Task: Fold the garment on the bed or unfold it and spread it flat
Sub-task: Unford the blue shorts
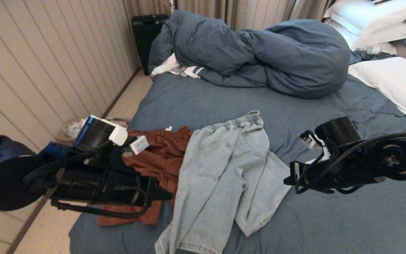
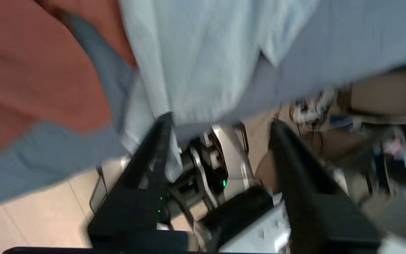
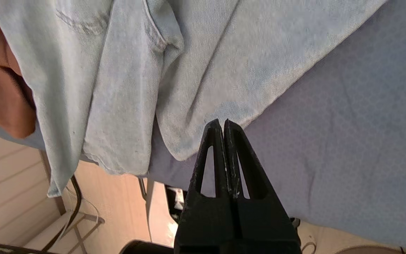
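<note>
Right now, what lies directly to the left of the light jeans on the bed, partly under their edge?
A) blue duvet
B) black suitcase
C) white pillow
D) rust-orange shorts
D: the head view shows the rust-orange shorts spread on the bed against the left edge of the light-blue jeans, which overlap them; the duvet and pillows sit far behind.

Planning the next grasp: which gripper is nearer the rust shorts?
Left. The left gripper hangs at the bed's near edge beside the rust shorts; the right gripper is beyond the jeans.
</note>
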